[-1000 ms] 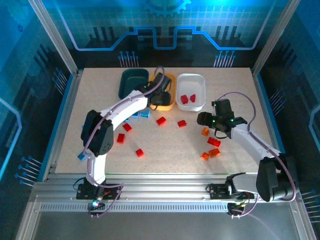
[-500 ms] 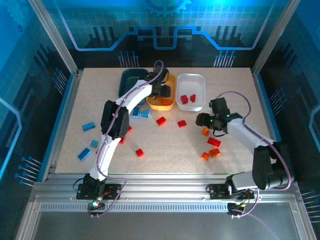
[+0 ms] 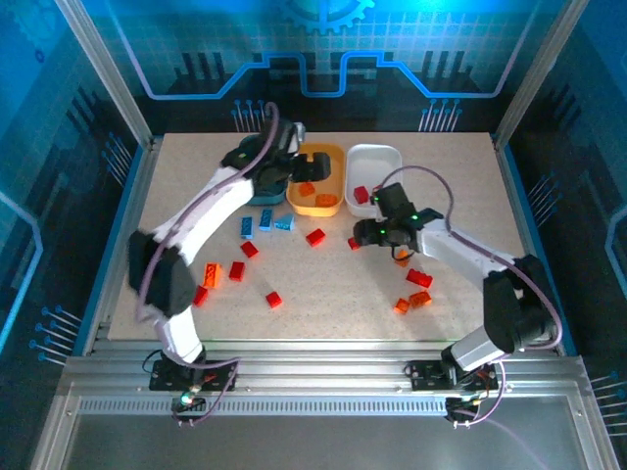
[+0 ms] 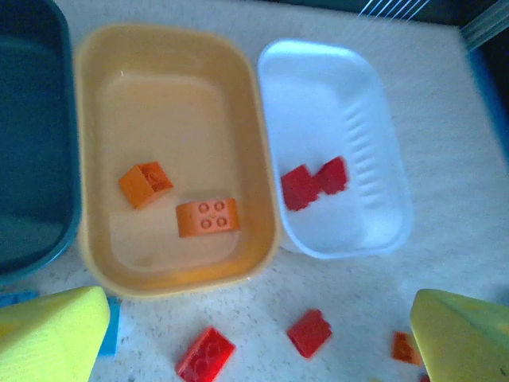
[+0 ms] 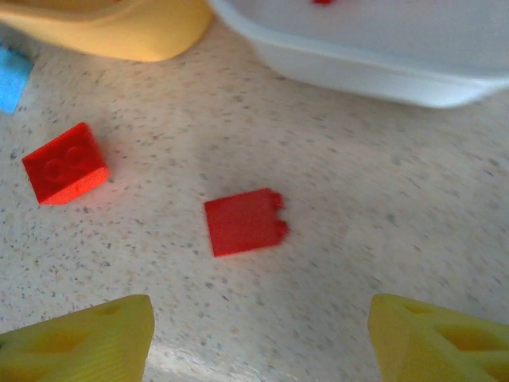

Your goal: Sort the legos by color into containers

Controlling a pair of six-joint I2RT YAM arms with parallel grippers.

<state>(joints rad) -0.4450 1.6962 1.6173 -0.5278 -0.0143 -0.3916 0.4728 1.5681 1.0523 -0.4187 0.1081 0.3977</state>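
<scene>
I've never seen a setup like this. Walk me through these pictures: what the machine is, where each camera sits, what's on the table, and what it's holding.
These are two robot arms bolted at the near edge of a table. Their job is sorting toy bricks by colour. The wide picture comes from a fixed camera above and behind them. The other two come from a camera on each wrist, which is why yellow fingers poke in at the bottom.

On the table stand a dark teal tray, a yellow-orange tray with two orange bricks in it, and a white tray with two red bricks. Loose red, orange and blue pieces lie around them.

The left hand hangs open above the trays and holds nothing. The right hand is open too, above a single red brick that lies on the table, not gripped.
</scene>
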